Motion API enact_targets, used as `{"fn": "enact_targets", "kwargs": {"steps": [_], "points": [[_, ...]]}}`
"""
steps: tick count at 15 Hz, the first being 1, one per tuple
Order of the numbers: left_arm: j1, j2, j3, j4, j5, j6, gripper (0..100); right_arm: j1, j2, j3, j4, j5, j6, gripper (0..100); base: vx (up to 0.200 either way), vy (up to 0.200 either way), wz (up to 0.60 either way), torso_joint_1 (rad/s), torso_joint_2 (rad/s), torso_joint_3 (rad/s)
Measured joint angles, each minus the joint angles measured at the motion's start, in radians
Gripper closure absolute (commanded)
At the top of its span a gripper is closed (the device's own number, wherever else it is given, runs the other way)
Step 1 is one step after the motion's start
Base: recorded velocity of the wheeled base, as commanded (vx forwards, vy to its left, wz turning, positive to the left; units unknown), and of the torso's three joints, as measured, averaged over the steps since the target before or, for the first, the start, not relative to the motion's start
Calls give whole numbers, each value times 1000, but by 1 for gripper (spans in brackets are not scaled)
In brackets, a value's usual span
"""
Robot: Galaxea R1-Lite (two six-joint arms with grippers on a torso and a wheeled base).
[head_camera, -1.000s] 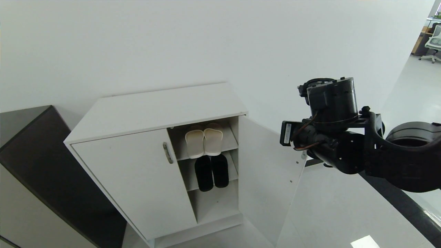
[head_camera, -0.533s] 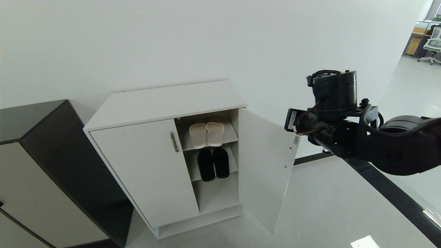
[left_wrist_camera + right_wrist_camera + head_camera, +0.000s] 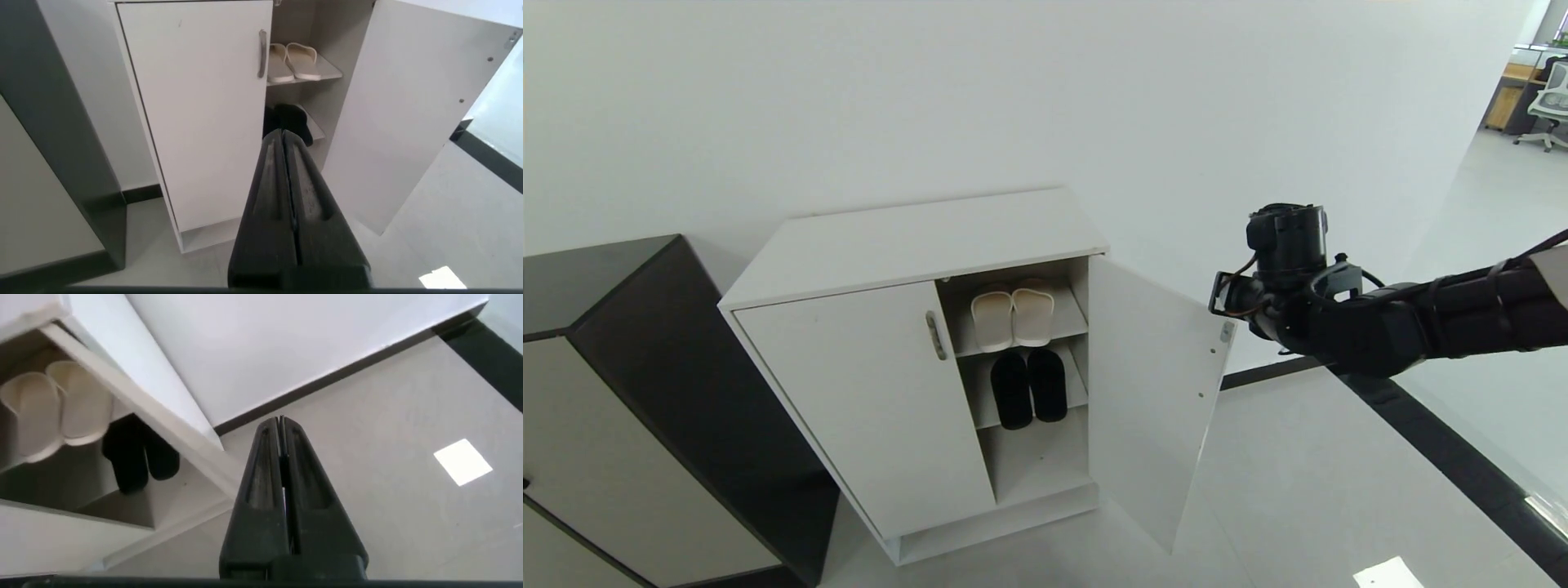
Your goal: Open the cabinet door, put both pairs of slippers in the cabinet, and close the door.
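Observation:
The white cabinet [image 3: 915, 237] stands against the wall with its left door [image 3: 866, 400] closed and its right door [image 3: 1152, 392] swung open. White slippers [image 3: 1013, 318] lie on the top shelf, black slippers [image 3: 1029, 388] on the shelf below. My right arm [image 3: 1339, 327] reaches to the outer side of the open door near its top corner. The right gripper [image 3: 282, 425] is shut and empty, beside the door's edge [image 3: 139, 384]. In front of the cabinet, my left gripper [image 3: 283, 135] is shut and empty, low down and pointing at the black slippers [image 3: 286, 118].
A dark cabinet [image 3: 621, 367] stands close to the white cabinet's left side. A black strip [image 3: 1445, 457] runs across the floor at the right. A white patch [image 3: 1392, 574] lies on the floor near the front. Open floor spreads out before the cabinet.
The head camera shifted early on. Since then my right arm has stretched out farther from the camera and sunk slightly beside the open door. The door and slippers have not moved.

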Motion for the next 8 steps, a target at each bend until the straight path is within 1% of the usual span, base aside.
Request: {"fn": "enact_targets", "kwargs": {"steps": [4, 8], "points": [[0, 0, 0, 0, 0, 0, 100, -17, 48, -16, 4, 4, 0, 100, 0, 0, 0, 0, 0, 0], [0, 0, 0, 0, 0, 0, 100, -11, 58, -13, 20, 4, 0, 100, 0, 0, 0, 0, 0, 0]]}}
